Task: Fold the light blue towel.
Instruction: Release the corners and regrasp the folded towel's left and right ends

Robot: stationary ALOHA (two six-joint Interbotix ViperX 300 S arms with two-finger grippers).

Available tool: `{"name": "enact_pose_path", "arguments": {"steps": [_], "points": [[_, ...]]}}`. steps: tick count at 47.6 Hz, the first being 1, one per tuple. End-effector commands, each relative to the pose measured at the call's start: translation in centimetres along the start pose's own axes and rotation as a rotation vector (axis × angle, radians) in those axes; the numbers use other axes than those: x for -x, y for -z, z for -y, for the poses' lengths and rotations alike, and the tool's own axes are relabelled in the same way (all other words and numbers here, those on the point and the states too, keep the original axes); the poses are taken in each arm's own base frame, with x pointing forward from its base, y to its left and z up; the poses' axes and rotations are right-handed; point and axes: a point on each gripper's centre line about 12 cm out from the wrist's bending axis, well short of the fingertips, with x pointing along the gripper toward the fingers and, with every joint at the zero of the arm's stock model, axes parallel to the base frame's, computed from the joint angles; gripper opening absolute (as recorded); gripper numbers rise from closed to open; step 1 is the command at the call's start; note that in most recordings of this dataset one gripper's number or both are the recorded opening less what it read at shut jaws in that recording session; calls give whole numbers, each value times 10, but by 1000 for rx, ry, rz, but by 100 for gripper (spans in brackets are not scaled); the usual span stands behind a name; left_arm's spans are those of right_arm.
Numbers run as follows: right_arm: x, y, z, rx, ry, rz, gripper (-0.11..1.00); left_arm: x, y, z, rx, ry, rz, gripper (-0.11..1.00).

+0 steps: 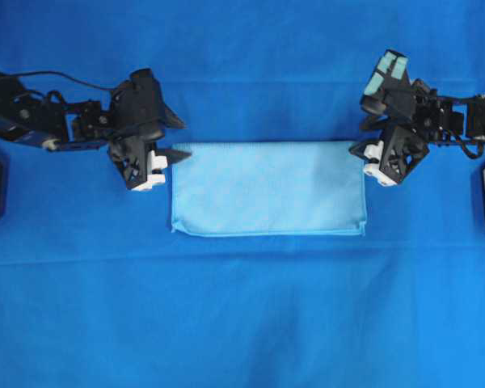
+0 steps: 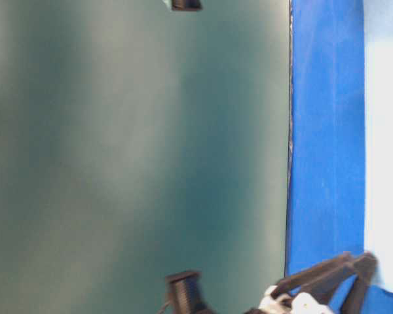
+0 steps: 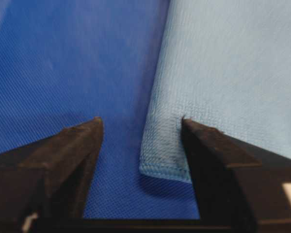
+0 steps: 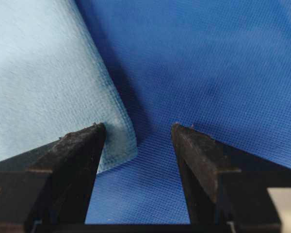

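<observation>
Your towel [image 1: 267, 187] lies folded once at frame centre. Left gripper [image 1: 176, 137] and right gripper [image 1: 358, 137] straddle its upper corners, both unclenched, holding nothing. Next: pinch both corners squarely.

A: What covers the desk?

B: A deep blue sheet [image 1: 242, 323]. It reaches every edge of the overhead view, so no bare desk shows there. It lies mostly flat, with faint creases running across below the middle.

A: And what lies on the sheet?

B: The towel [image 1: 267, 187], pale blue, as a wide rectangle near the centre. Layered edges show along its lower side. In both wrist views its corners rest flat on the sheet, with a stitched hem visible at one.
</observation>
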Motion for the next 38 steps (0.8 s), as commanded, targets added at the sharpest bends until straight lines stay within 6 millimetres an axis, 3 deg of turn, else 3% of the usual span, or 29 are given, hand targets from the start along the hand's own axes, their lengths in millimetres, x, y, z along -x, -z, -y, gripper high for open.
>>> {"name": "enact_pose_path", "arguments": {"steps": [1, 11, 16, 24, 38], "points": [[-3, -5, 1, -6, -3, 16, 60, -8, -6, -1, 4, -3, 11, 55], [-5, -2, 1, -14, -5, 9, 59, -15, 4, 4, -8, 9, -47, 22], [-5, -2, 0, -5, -6, 9, 49, -15, 9, 8, -15, 19, -85, 12], [-5, -1, -4, 12, -15, 8, 4, -14, 12, 12, -26, 30, -139, 5], [-2, -3, -5, 5, -17, 17, 2, -7, 0, 11, -46, 32, -123, 4]]}}
